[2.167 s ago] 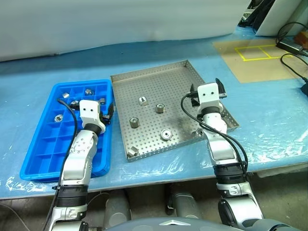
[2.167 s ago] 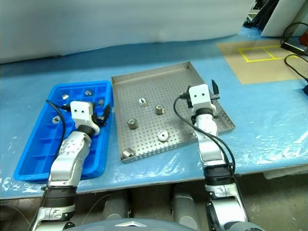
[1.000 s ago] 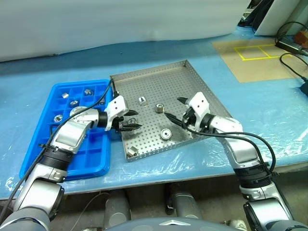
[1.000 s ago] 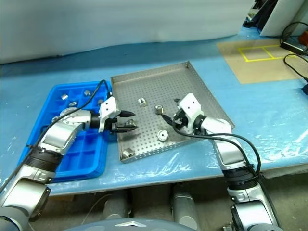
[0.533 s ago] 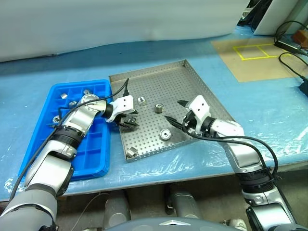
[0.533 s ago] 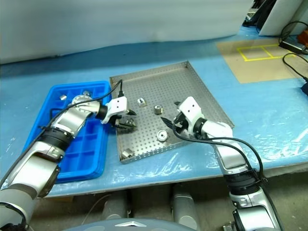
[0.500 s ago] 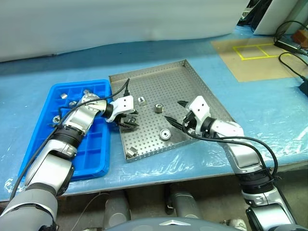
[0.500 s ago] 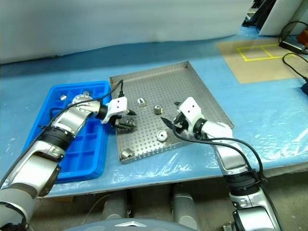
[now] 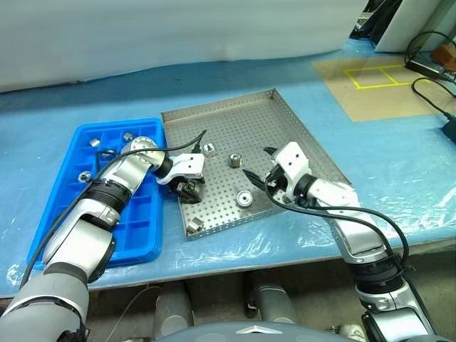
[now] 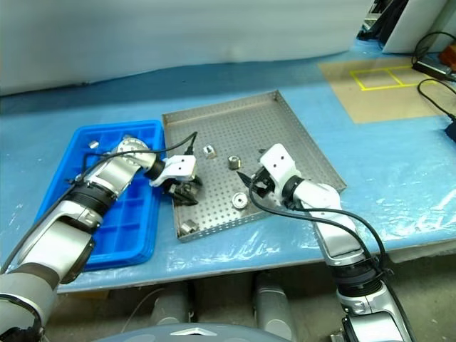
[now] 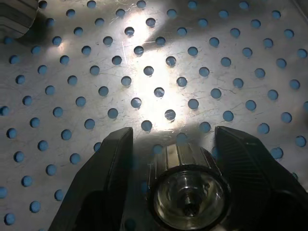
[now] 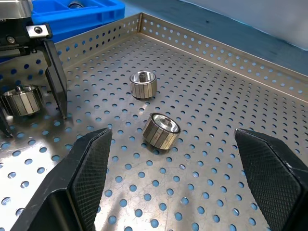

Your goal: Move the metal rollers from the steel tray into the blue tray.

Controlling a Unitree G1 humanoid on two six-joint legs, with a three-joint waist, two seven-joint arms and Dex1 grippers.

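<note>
1. You had six metal rollers on the steel tray [image 9: 285, 117]: one [image 9: 209, 149] toward its far left part, one [image 9: 234, 160] near its middle, one [image 9: 244, 199] nearer its front edge, one [image 9: 196, 225] at its front-left corner, one [image 11: 188, 190] between the left gripper's fingers, and one mostly hidden beneath the right gripper.
2. In the blue tray [image 9: 68, 214], just left of the steel tray, you could count at least three rollers in the far compartments, among them one [image 9: 95, 142] and one [image 9: 127, 136] in the far row; the arm hid part of that tray.
3. Your left gripper [image 9: 189, 189] pointed down over the steel tray's left part, its two fingers apart on either side of that roller; whether the pads touched it could not be told.
4. Your right gripper [image 9: 256, 163] hovered over the steel tray's right part, jaws spread wide and holding nothing; the two middle rollers lay ahead of it, between its fingers in the wrist view.
5. Each roller was a short shiny silver cylinder with a ribbed side and a centre hole
</note>
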